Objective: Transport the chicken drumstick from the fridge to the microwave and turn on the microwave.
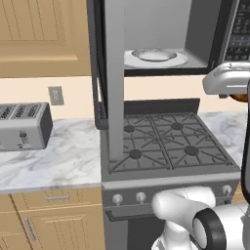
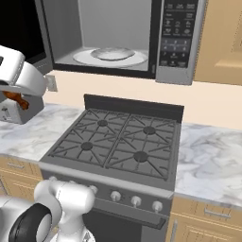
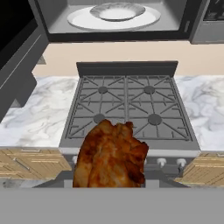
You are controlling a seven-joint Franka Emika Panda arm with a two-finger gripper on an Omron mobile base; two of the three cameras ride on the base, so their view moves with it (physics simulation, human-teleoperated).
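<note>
The reddish-brown chicken drumstick [image 3: 111,155] hangs close before the hand camera, above the front edge of the stove, and hides the fingertips. My gripper [image 2: 12,94] is shut on it; a bit of the meat [image 2: 17,100] peeks out under the white hand at the left. The microwave [image 2: 159,42] hangs above the stove with its door [image 1: 114,73] swung open to the left. Inside lies a white plate [image 2: 85,57] with a shallow grey bowl [image 2: 112,53] on it. The dark button panel [image 2: 177,35] is at the microwave's right. The fridge is out of view.
A gas stove [image 2: 118,142] with black grates and a row of front knobs stands under the microwave. Marble counters run on both sides. A silver toaster [image 1: 24,124] sits on the left counter near a wall outlet [image 1: 56,95]. Wooden cabinets line the wall and the base.
</note>
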